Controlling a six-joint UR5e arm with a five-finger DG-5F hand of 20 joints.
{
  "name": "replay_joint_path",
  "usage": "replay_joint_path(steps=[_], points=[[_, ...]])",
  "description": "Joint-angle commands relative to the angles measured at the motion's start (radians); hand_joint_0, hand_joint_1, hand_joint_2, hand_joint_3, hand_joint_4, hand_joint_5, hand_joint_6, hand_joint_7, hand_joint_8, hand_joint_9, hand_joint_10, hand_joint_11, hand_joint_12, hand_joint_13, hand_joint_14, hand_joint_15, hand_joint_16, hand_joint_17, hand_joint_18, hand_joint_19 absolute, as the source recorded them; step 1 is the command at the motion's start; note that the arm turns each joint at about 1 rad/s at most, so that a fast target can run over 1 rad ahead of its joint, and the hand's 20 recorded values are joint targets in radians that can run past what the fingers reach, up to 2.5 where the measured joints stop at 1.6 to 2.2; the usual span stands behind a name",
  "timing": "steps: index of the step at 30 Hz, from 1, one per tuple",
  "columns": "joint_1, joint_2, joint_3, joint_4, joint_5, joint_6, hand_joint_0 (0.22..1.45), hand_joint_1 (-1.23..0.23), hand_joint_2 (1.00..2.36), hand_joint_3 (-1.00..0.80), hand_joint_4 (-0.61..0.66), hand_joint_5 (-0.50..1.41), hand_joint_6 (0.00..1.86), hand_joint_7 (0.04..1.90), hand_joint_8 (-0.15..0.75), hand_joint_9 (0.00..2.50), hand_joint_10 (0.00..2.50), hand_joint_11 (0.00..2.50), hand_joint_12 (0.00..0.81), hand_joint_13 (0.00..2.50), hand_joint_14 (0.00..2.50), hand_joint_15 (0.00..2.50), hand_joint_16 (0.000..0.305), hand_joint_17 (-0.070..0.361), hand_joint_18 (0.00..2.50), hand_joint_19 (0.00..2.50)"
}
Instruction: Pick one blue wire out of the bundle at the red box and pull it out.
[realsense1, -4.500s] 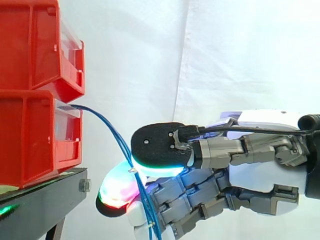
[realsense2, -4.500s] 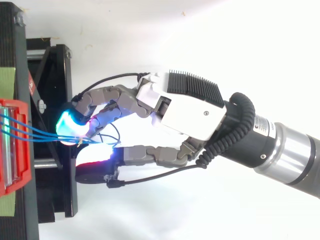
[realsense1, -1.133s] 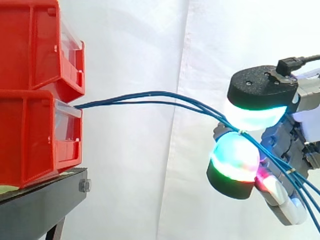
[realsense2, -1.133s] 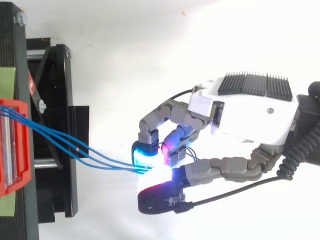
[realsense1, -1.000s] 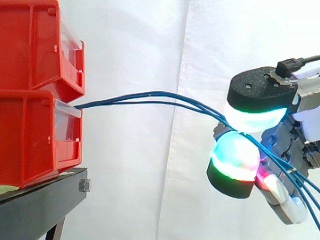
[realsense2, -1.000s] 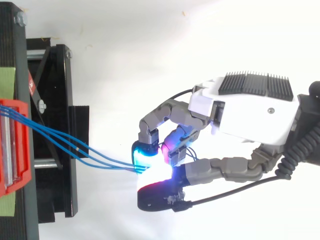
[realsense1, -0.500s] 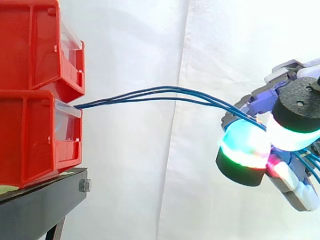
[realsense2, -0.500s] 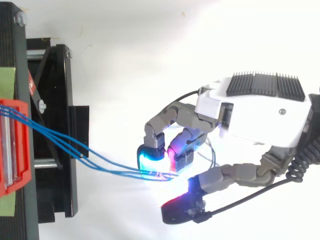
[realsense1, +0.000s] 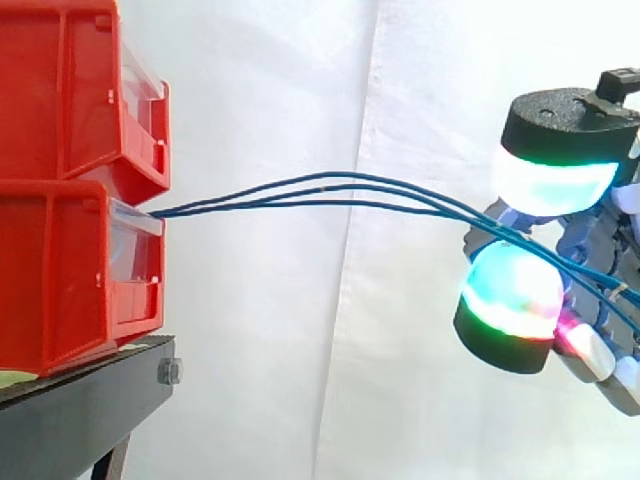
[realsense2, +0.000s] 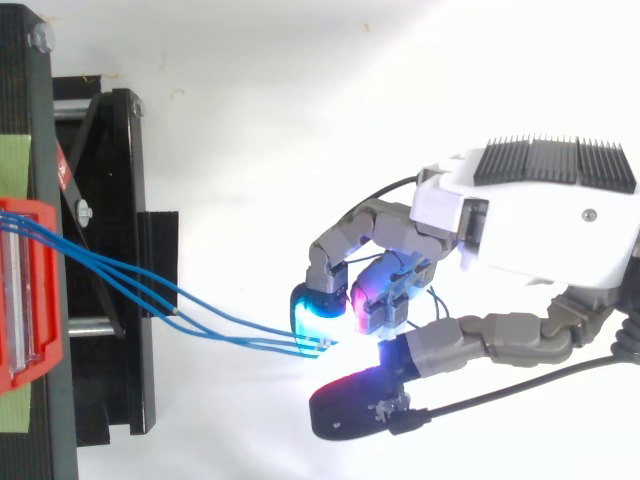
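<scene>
At right, the robot hand (realsense2: 540, 215), with all three blue wires (realsense1: 330, 187) lying loosely across its lower fingers, has drawn farther from the red box (realsense1: 60, 270) at left; no single wire is separated.

Robot hand (realsense2: 540, 225) in from the right, fingers curled toward the thumb.
From where I stand, the white palm housing faces up and the grey fingers bend down and leftward. One fingertip (realsense2: 318, 303) glows cyan, the one beside it magenta. The thumb (realsense1: 556, 150), black-backed with a white-green glow, sits just above a rounded pad, and blue wires (realsense1: 320, 188) pass loosely between them.
</scene>
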Motion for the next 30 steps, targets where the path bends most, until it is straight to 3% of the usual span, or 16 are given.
replay_joint_path(steps=[1,12,20,25,30], points=[[-0.001,0.000,0.001,-0.001,-0.001,0.000,0.58,-0.53,1.01,-0.36,0.15,-0.17,0.96,0.85,0.343,0.99,0.01,0.70,0.406,1.04,0.02,0.64,0.050,0.113,0.92,0.62],[-0.001,0.003,0.001,-0.001,-0.001,0.000,0.64,-0.78,1.02,-0.22,0.09,-0.17,0.97,0.88,0.355,1.00,0.01,0.71,0.406,1.07,0.02,0.63,0.049,0.110,1.00,0.58],[-0.002,0.016,-0.001,-0.004,0.000,0.002,0.72,-0.92,1.01,-0.37,0.11,-0.18,0.99,0.84,0.332,0.95,0.01,0.72,0.396,1.06,0.02,0.63,0.048,0.108,1.01,0.54],[-0.001,0.022,0.001,-0.014,-0.014,0.006,0.74,-0.92,1.00,-0.44,0.14,-0.18,0.99,0.81,0.324,0.94,0.01,0.71,0.395,1.05,0.02,0.62,0.047,0.107,1.01,0.53],[-0.002,0.033,0.001,-0.023,-0.017,0.008,0.58,-0.79,1.00,-0.50,0.16,-0.18,0.98,0.79,0.330,0.95,0.01,0.72,0.402,1.03,0.02,0.65,0.050,0.112,0.97,0.59]])
